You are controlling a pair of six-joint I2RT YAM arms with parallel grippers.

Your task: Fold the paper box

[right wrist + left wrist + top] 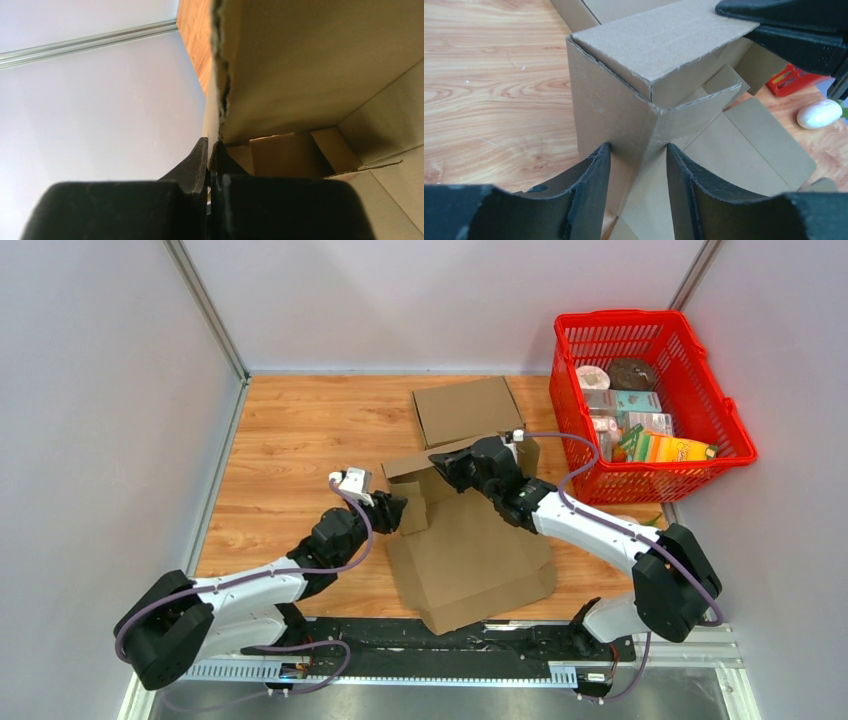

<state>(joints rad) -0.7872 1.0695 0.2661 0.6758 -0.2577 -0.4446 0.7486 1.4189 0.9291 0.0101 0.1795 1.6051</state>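
Note:
The brown paper box (470, 550) lies mid-table, partly raised, with a large flat panel toward me and a flap (465, 408) at the back. My left gripper (392, 508) is open. In the left wrist view its fingers (599, 167) straddle an upright corner of the box (614, 100), tips touching the two walls. My right gripper (450, 468) is shut on the top edge of a box wall. In the right wrist view it (210, 142) pinches the torn cardboard edge (310, 65). It also shows in the left wrist view (794, 30).
A red basket (620, 318) holding several groceries stands at the back right, near the right arm. A small white rounded object (819, 114) lies on the wood beside the box. Grey walls close in the table on the left, back and right.

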